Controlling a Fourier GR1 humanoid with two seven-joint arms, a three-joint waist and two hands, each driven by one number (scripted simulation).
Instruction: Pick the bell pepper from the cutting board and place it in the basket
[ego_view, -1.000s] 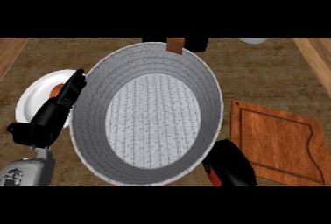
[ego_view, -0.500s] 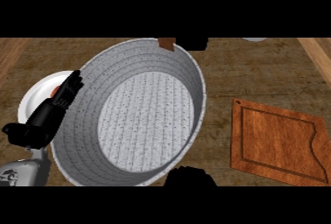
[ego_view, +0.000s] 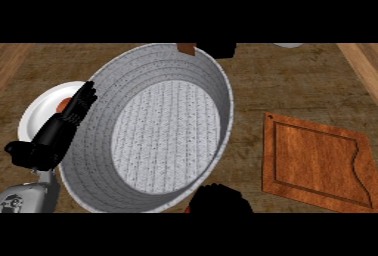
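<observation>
The left hand (ego_view: 65, 125) lay with straight fingers against the left outer wall of the grey basket (ego_view: 159, 132). The right hand (ego_view: 218, 199) showed only as a dark mass at the near edge (finger state indeterminable). The cutting board (ego_view: 317, 160) sat right of the basket; a small red bit of the bell pepper was visible at the right hand's left edge.

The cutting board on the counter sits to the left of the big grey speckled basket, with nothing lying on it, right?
Not quite. In the head view the cutting board lies to the right of the grey speckled basket, not the left. The rest holds: its wooden top is bare. What sits to the basket's left is a white plate, partly hidden behind the left hand.
</observation>
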